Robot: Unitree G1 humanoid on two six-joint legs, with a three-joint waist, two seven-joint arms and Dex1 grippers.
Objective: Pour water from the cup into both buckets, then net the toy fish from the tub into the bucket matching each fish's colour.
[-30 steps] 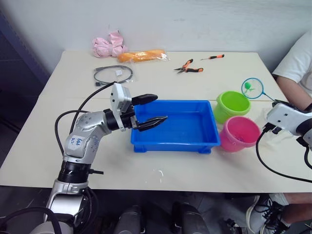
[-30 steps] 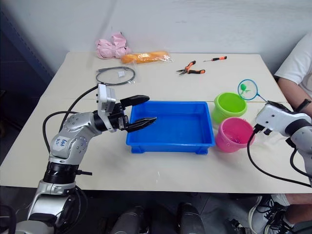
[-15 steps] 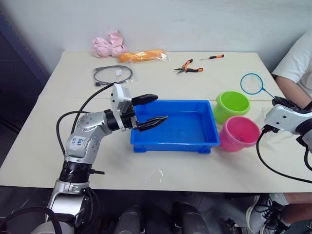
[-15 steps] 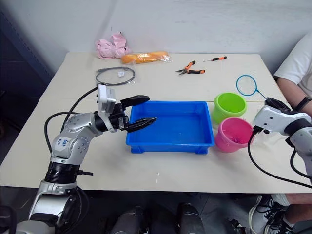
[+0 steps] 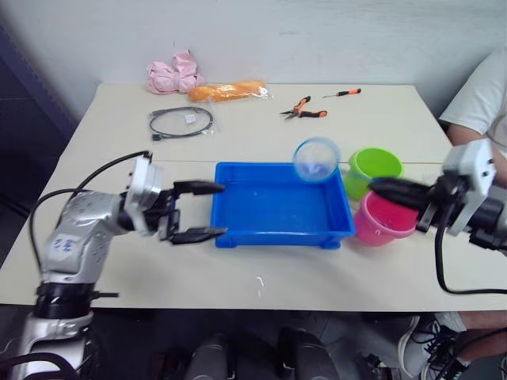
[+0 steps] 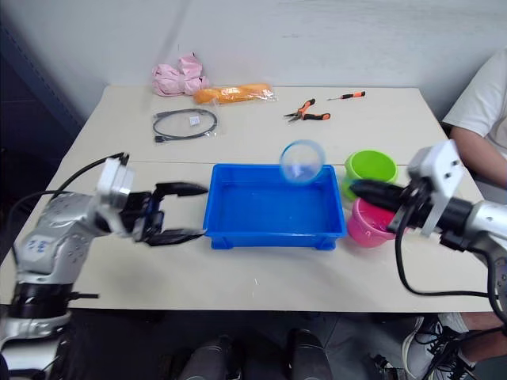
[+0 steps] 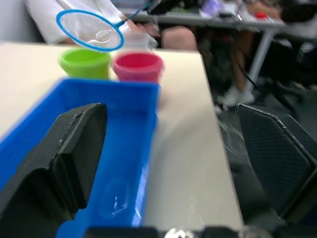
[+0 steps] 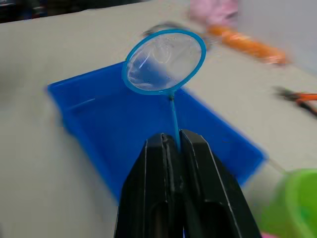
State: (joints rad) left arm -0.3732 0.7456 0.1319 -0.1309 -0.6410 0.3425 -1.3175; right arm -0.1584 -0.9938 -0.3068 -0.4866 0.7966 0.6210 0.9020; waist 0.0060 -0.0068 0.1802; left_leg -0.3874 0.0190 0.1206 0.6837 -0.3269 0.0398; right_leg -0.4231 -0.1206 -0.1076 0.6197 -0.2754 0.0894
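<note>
I have the right gripper (image 8: 173, 141) clenched on the thin stick of the net (image 5: 316, 158), the hoop held in the air over the 1 o'clock corner of the tub (image 5: 261, 229); the mesh looks empty. The left gripper (image 5: 198, 211) hangs released, jaws wide apart, just off the tub's 9 o'clock wall and holding nothing. The green bucket (image 5: 374, 169) stands at the tub's 3 o'clock side with the pink bucket (image 5: 384, 223) touching it at about 5 o'clock. I can't make out any fish in the tub, and I see no cup on the surface. My worry is the grip: the stick is pinched at its very end, so it could twist or slip between the jaws when the hoop drags through water. The right arm also sits high above the pink bucket, and a careless descent could knock it over or push it into the green one. The tub's rolled rim stands between hoop and water, so I judge the net must dip over it. Pliers (image 5: 301, 108), a screwdriver (image 5: 343, 93), a cable loop (image 5: 181, 122), an orange bag (image 5: 230, 90) and a pink bundle (image 5: 173, 77) lie well apart towards 12 o'clock; a person (image 5: 482, 103) sits at 3 o'clock.
</note>
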